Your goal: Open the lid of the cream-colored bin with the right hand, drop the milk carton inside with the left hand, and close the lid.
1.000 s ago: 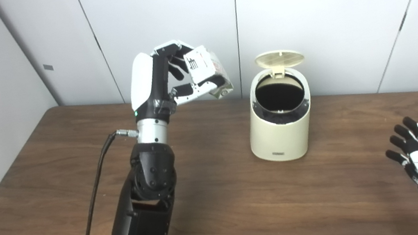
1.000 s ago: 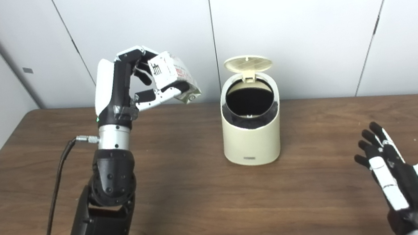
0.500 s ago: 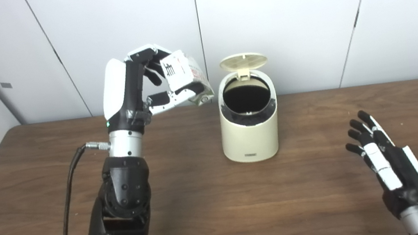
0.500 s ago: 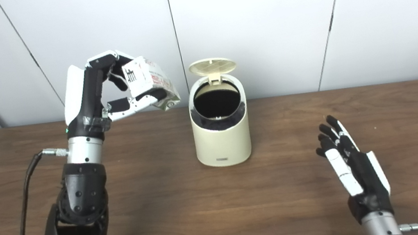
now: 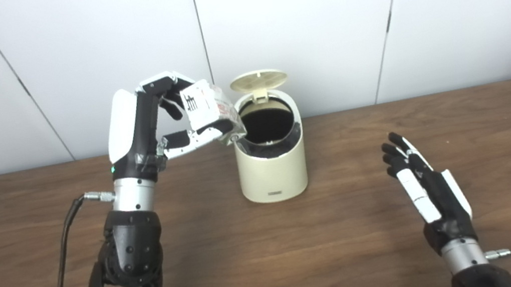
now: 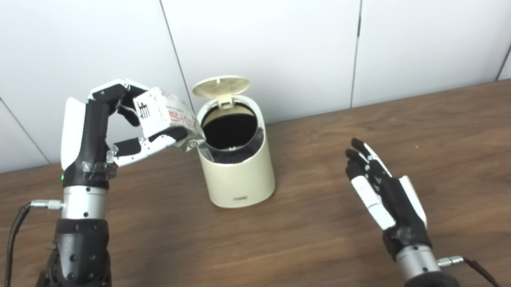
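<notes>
The left hand is raised above the table and grips the milk carton between its fingers on top and its thumb below. The carton is tilted, with its lower corner at the left edge of the bin's opening; from these views I cannot tell if it touches the rim. It has not gone inside yet.

The cream-colored bin stands upright on the wooden table, near the back wall. Its lid is lifted and stands at the rear of the bin, so the dark inside is visible.

The right hand is low over the table, well apart from the bin, on its right side. Its fingers are stretched out and a little spread, and it holds nothing. The palm faces toward the left.

A black cable hangs from the left wrist down to the bottom edge of the picture
</notes>
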`<move>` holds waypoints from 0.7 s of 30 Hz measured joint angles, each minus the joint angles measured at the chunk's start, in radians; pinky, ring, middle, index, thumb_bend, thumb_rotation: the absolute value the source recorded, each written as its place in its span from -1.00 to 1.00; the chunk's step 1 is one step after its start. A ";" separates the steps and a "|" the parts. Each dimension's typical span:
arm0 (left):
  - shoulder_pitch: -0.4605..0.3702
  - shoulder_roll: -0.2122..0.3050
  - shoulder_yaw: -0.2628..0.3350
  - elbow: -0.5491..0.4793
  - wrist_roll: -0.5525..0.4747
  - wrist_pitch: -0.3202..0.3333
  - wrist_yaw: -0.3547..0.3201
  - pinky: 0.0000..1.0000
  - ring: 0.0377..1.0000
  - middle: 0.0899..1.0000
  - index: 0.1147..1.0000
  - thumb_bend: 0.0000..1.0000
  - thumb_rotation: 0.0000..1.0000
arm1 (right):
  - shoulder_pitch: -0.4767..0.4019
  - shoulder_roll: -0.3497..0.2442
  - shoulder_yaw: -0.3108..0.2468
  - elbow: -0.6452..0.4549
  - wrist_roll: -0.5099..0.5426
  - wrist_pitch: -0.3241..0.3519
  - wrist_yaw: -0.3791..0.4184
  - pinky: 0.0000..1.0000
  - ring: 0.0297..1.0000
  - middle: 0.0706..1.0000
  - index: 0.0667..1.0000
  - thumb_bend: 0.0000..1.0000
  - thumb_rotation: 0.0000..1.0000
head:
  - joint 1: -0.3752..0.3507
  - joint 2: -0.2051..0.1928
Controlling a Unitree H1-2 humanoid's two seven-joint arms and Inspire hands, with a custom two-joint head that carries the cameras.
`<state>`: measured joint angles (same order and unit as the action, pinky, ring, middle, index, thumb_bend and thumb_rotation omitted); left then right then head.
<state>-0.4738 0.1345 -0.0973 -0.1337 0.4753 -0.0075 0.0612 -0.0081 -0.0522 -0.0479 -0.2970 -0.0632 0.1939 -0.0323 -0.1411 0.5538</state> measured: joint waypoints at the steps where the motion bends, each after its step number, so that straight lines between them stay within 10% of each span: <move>1: 0.000 -0.004 -0.001 0.013 0.000 -0.008 0.001 -0.31 -0.17 -0.13 -0.16 -0.05 -1.00 | -0.001 0.000 0.001 0.000 0.000 0.000 0.000 0.79 0.82 0.80 0.84 0.09 0.67 | -0.003 0.000; 21: -0.077 -0.063 -0.013 0.219 0.017 -0.178 0.088 -0.30 -0.17 -0.12 -0.19 -0.05 -1.00 | -0.003 0.011 0.022 -0.012 -0.022 -0.001 -0.003 0.80 0.84 0.82 0.87 0.04 0.67 | 0.003 -0.006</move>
<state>-0.5510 0.0715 -0.1105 0.0853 0.4923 -0.1853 0.1495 -0.0115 -0.0413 -0.0259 -0.3087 -0.0848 0.1928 -0.0353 -0.1381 0.5476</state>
